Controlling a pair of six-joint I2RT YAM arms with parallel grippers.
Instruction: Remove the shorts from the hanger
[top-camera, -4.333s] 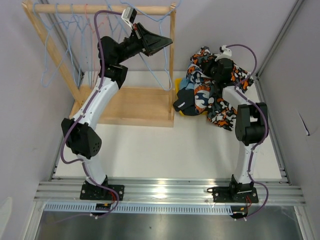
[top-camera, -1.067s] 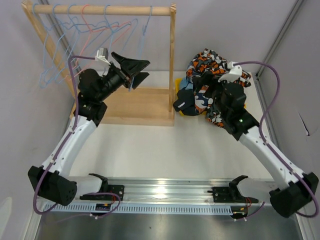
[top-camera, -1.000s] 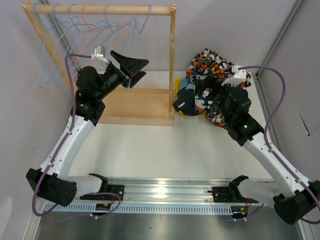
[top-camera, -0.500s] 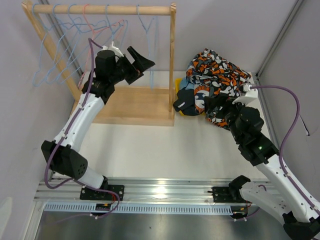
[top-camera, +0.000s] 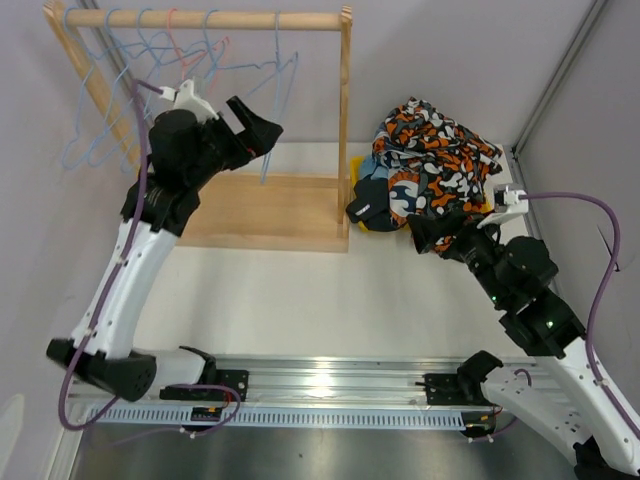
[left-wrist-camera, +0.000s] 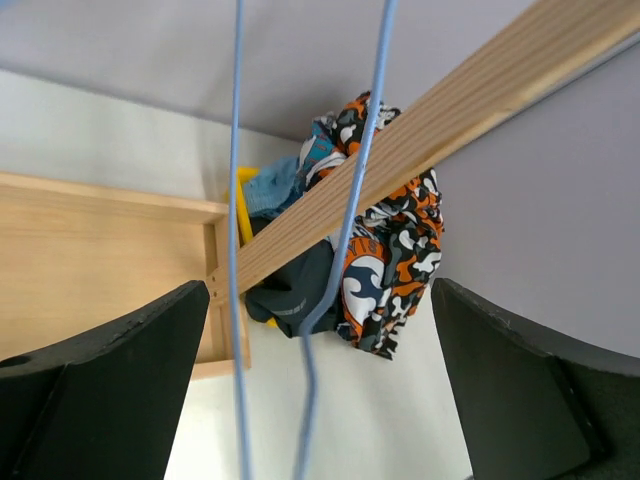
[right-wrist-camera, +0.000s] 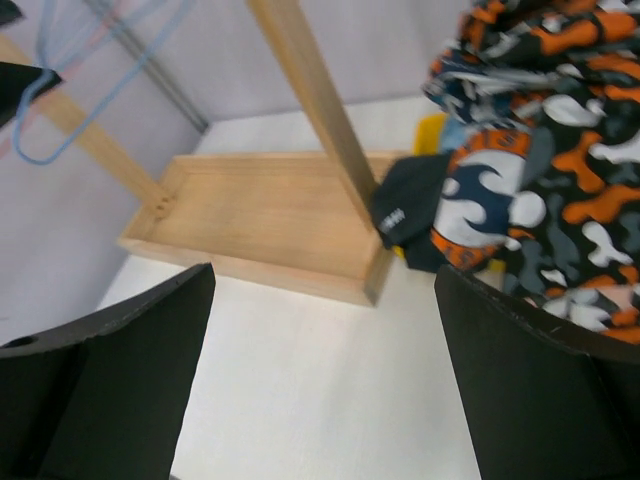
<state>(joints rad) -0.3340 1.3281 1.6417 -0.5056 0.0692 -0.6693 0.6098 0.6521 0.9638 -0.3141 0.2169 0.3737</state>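
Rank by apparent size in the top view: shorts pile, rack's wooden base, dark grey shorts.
1-2, tied: shorts pile and wooden base. They cover about the same area, and the left arm hides part of the base, so no ranking.
3: dark grey shorts. Only a small patch shows at the pile's left edge.

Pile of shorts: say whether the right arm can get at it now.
Probably yes. The right gripper hangs open high above the table, short of the pile of shorts, with nothing between them.
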